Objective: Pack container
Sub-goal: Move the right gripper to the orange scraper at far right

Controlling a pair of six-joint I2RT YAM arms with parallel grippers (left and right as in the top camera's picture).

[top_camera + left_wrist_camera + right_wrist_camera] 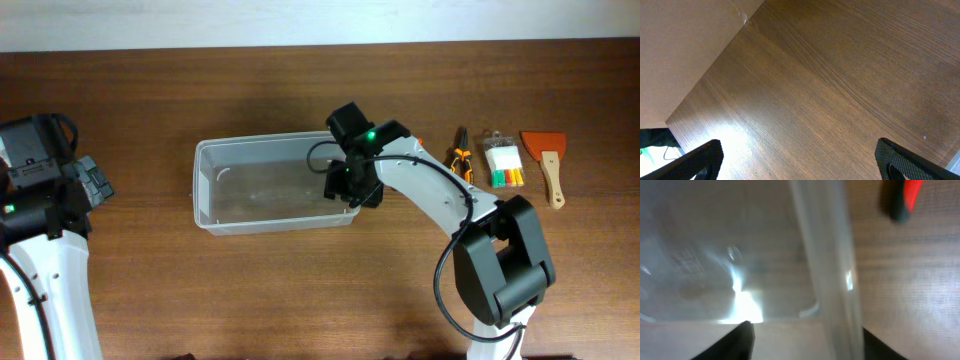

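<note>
The container (260,192) is a clear plastic bin lying in the middle of the table, with nothing visible inside. My right gripper (352,186) is at its right end, low over the corner. In the right wrist view the jaws (807,330) are open and straddle the bin's right wall (827,265), which runs close to the right finger. My left gripper (96,180) is at the far left, away from the bin. In the left wrist view it (799,155) is open and empty over bare wood.
To the right of the bin lie orange-handled pliers (459,153), a clear packet of coloured pieces (504,165) and a scraper with an orange blade and wooden handle (548,166). A red and black tool tip (905,197) shows in the right wrist view.
</note>
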